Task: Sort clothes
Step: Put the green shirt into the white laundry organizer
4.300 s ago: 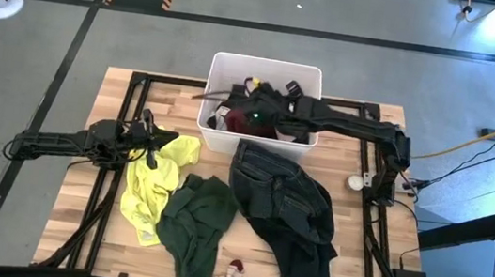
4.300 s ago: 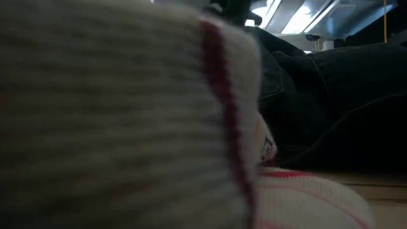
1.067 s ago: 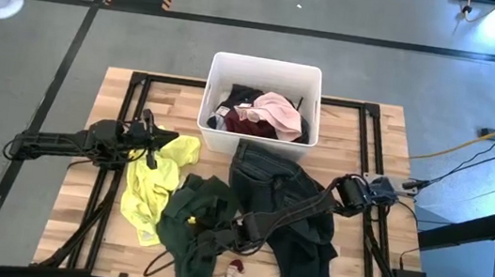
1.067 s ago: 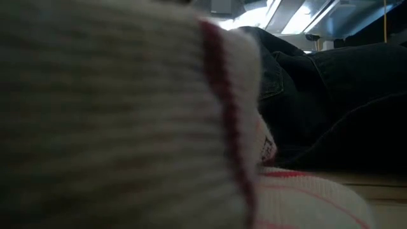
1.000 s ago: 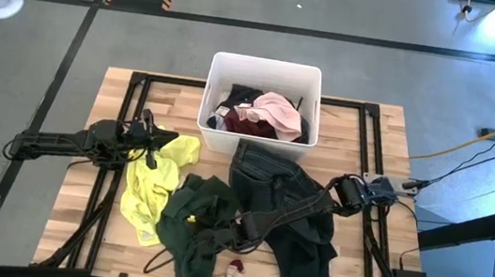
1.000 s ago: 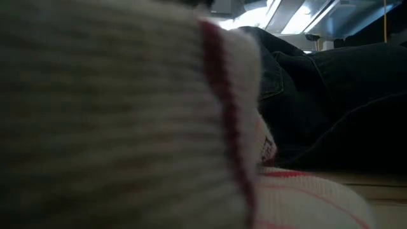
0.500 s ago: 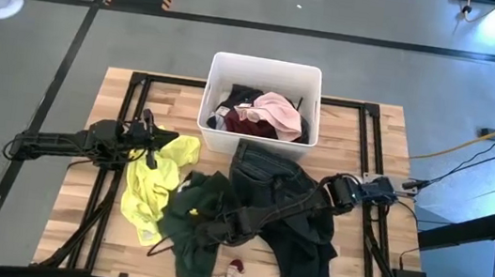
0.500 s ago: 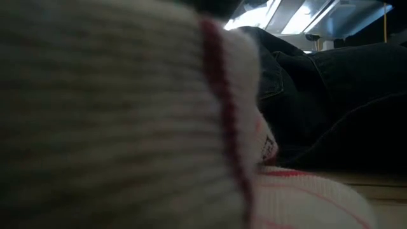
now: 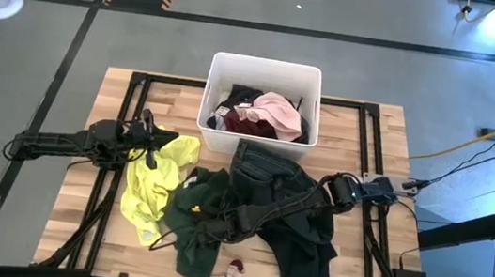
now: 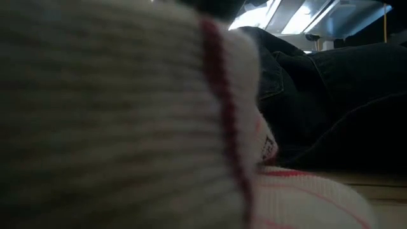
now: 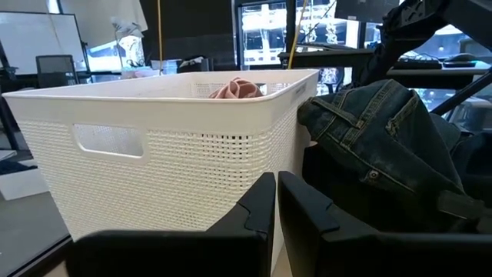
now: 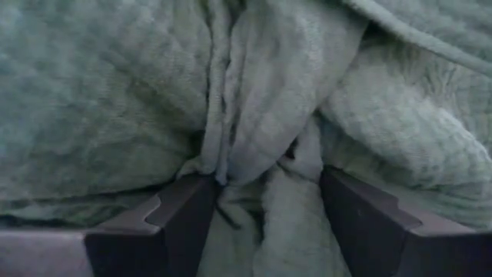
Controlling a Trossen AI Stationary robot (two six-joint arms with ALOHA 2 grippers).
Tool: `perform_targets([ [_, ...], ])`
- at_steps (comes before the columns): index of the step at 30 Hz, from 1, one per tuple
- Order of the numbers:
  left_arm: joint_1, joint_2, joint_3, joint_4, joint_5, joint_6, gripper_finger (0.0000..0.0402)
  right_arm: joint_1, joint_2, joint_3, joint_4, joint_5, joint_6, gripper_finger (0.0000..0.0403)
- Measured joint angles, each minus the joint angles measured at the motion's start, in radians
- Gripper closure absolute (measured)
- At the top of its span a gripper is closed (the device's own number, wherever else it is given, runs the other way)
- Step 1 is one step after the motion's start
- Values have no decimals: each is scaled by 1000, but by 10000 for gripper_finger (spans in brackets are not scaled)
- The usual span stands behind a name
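Your right gripper [image 12: 257, 196] sits low over the dark green shirt [image 9: 200, 218] mid-counter, jaws spread with a fold of that cloth bunched between them. Left gripper [image 9: 153, 149], jaws closed on nothing, waits by the yellow top [image 9: 155, 182]. Dark jeans [image 9: 287, 200] lie beside the shirt; pink piece [image 9: 277, 112] sits in the white bin [image 9: 266, 66].

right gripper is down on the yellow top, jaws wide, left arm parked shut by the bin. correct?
Not quite: the right gripper is on the dark green shirt, not the yellow top. The right wrist view shows green fabric bunched between its wide jaws, and the high view puts it over the green shirt. The rest holds: the left gripper is shut, beside the white bin.
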Motion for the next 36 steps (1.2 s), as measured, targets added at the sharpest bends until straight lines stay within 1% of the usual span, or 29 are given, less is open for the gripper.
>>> perform_targets([
  [3,0,0,0,0,0,-1,389,0,1,0,-1,-5,-5,162],
  [6,0,0,0,0,0,-4,389,0,2,-1,-3,-10,-11,191],
  [9,0,0,0,0,0,-4,389,0,2,-2,-7,-24,-15,233],
  [16,0,0,0,0,0,-3,389,0,2,-3,-9,-32,-52,358],
  [18,0,0,0,0,0,-3,389,0,2,-3,-9,-28,-66,385],
  [20,0,0,0,0,0,-3,389,0,2,-3,-8,-13,-75,389],
  [24,0,0,0,0,0,-1,389,1,2,-3,-6,3,-83,372],
  [29,0,0,0,0,0,-1,389,1,-15,-7,0,19,-92,394],
  [33,0,0,0,0,0,-3,389,19,-42,-10,35,112,-111,389],
  [36,0,0,0,0,0,-3,389,39,-77,-8,68,172,-137,394],
])
